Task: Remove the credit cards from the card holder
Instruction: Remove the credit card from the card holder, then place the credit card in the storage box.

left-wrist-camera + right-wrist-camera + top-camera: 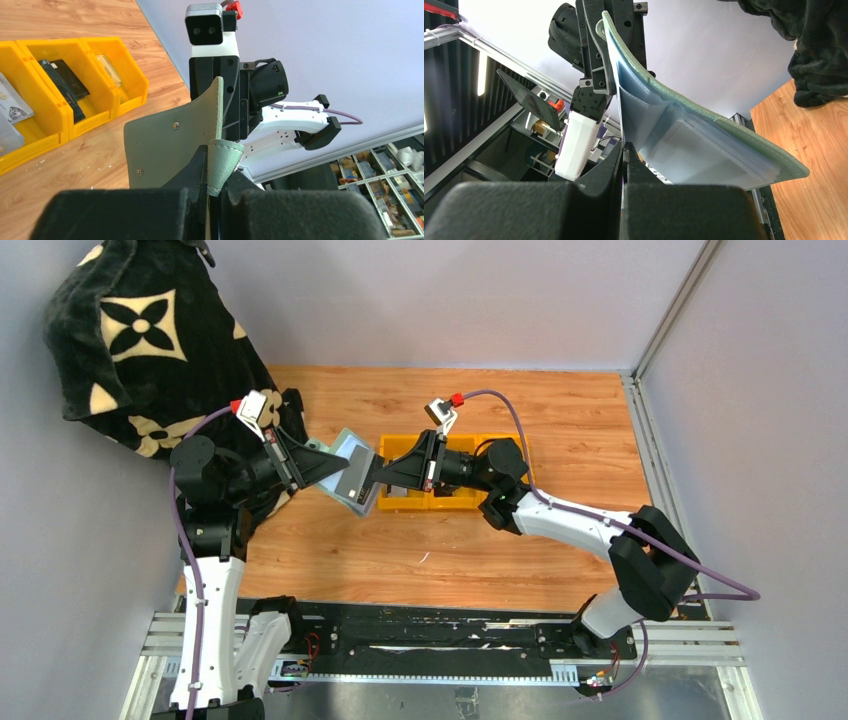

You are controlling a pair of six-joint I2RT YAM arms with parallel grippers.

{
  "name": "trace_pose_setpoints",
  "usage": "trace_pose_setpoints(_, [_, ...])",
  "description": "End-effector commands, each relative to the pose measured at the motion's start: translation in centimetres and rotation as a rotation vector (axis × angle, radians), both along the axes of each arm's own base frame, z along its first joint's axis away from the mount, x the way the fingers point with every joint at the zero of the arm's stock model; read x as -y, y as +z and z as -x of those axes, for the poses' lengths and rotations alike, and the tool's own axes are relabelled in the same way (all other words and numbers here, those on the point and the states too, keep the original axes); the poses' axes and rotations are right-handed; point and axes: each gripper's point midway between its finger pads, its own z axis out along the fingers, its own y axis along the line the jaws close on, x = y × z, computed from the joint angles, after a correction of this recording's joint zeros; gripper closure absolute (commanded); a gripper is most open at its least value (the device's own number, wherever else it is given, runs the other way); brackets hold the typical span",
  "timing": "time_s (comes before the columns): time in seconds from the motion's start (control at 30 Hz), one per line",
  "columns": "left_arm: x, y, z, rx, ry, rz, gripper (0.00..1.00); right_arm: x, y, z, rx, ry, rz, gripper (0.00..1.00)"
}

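Note:
The sage-green card holder (pixel 338 462) hangs open in the air between both grippers, above the table's left middle. My left gripper (pixel 220 186) is shut on its rounded snap tab (pixel 223 165), with the grey-green outer face (pixel 165 145) to the left. In the right wrist view the clear sleeves (pixel 689 150) fan out, whitish inside. My right gripper (pixel 623 152) is shut on a thin edge at the sleeves. In the top view a grey credit card (pixel 358 480) lies between the holder and the right gripper (pixel 384 476).
A row of yellow bins (pixel 452 504) sits just behind and under the right gripper. They hold grey cards (pixel 12 107) and a black wallet (pixel 65 85). A black patterned blanket (pixel 140 340) fills the back left corner.

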Motion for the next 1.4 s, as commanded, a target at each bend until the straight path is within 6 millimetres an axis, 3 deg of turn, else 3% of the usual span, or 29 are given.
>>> trace_pose_setpoints(0.0, [-0.2,1.8,0.0,0.068,0.024,-0.006,1.0,1.2,1.5,-0.2,0.033,-0.044,-0.06,1.0])
trace_pose_setpoints(0.3, [-0.5,2.2,-0.3,0.091,0.062,-0.034,1.0,1.9,0.6,-0.4,0.022,-0.05,-0.046,1.0])
trace_pose_setpoints(0.47, [-1.2,2.5,-0.4,0.185,0.113,-0.157,1.0,3.0,0.0,-0.8,0.017,-0.065,-0.028,1.0])
trace_pose_setpoints(0.7, [-2.1,-0.3,-1.6,0.131,0.126,-0.278,1.0,5.6,-2.1,-2.9,0.01,-0.153,0.098,1.0])
trace_pose_setpoints(0.9, [-2.2,-2.7,-1.7,0.062,0.072,-0.332,1.0,8.7,-5.5,-5.5,0.006,-0.267,0.304,1.0])
trace_pose_setpoints(1.2, [-1.8,-3.4,-1.1,0.064,0.02,-0.328,1.0,16.6,-13.4,-10.9,0.035,-0.527,0.801,1.0])
trace_pose_setpoints(1.37, [-1.6,-3.4,-1.1,0.054,0.003,-0.316,1.0,18.4,-16.8,-13.9,0.034,-0.563,1.0,1.0])
